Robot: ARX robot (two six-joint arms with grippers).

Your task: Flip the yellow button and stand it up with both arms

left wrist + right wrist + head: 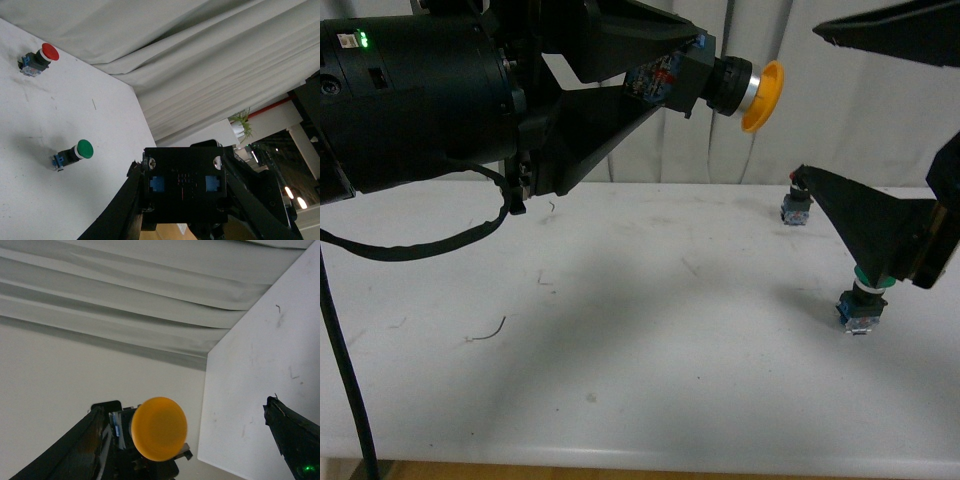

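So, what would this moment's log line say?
left gripper: shut on yellow button, aloft | right gripper: open beside it | red button, green button: on table

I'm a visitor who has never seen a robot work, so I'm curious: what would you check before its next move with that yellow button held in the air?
1. Grip: the left tool clamps the yellow button by its base, above the table: ok.
2. Receiver: the right tool is wide open: ok.
3. Facing: the cap points toward the right tool: ok.
4. Clearance: the right tool is clear of the green button under it: ok.
5. Bare table to stand it on: ok.
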